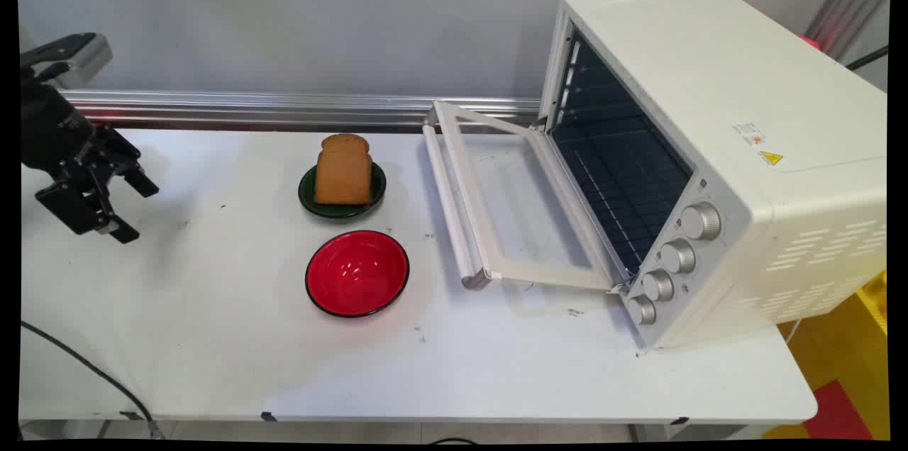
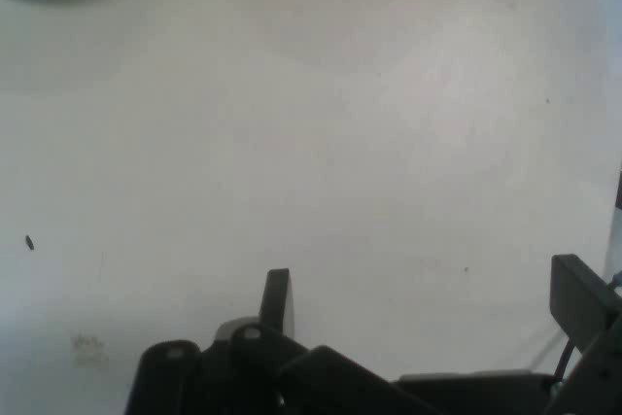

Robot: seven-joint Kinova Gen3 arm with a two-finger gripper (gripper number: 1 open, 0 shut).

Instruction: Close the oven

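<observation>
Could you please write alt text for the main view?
A black two-finger end effector hangs open over the white table's left side. Right of it sit a brown bread slice on a dark green plate, a red bowl and an open white toaster oven.

**Bread, bowl and open oven on the table**

A slice of bread (image 1: 344, 169) lies on a dark green plate (image 1: 308, 193). Just in front sits an empty red bowl (image 1: 357, 273). To the right, a white toaster oven (image 1: 716, 153) stands with its glass door (image 1: 496, 203) folded down onto the white table (image 1: 496, 366).
</observation>
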